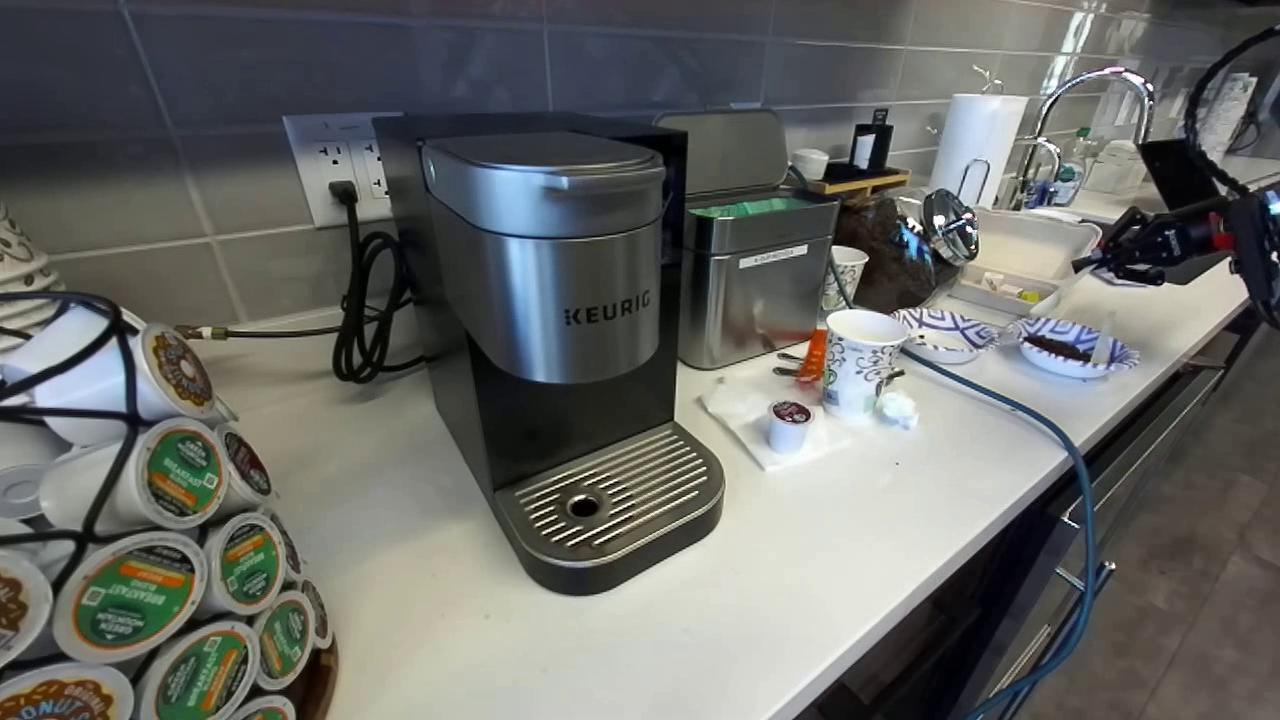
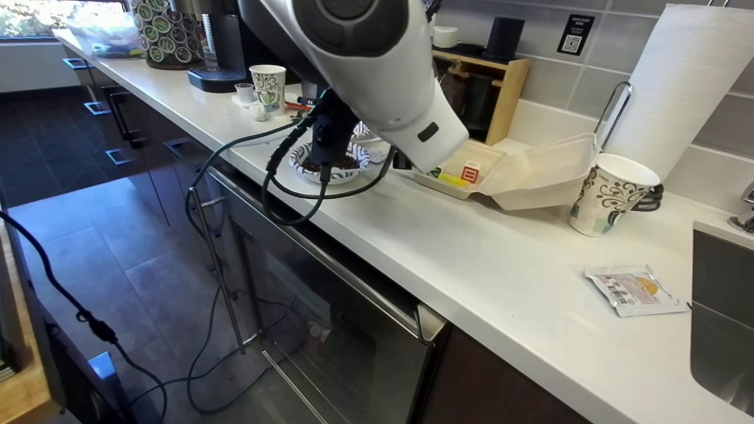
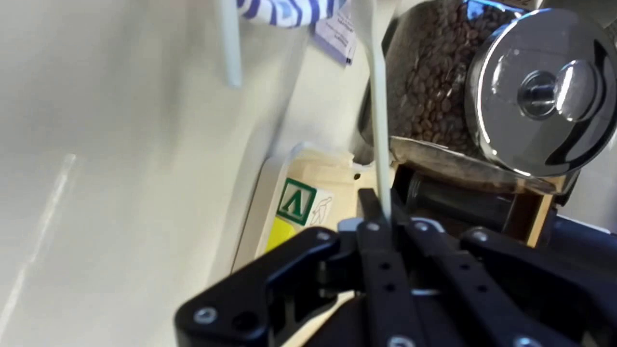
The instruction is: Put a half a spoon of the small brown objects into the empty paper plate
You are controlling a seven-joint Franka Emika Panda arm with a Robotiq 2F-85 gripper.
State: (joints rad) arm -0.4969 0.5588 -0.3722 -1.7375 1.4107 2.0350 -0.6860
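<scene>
A blue-patterned paper plate (image 1: 1040, 330) holds small brown objects, and a pale spoon (image 1: 1103, 340) stands tilted in it. It also shows in an exterior view (image 2: 301, 154), partly behind cables. Beside it, nearer the wall, is a second patterned plate (image 1: 945, 335) with a white inside. In the wrist view, one plate rim (image 3: 291, 12) shows at the top edge, with a loose white handle (image 3: 231, 48) left of it. My gripper (image 3: 383, 197) is shut on a thin white spoon handle (image 3: 380, 106); its far end is cut off. The gripper (image 1: 1085, 263) is above the counter, right of the plates.
A bean jar with a shiny lid (image 3: 540, 91) stands close by. An open clamshell box (image 2: 530, 176) with blocks lies under the gripper. A paper cup (image 1: 862, 360), a blue cable (image 1: 1040, 415) and a coffee maker (image 1: 560, 300) are farther along. The counter's front edge is close.
</scene>
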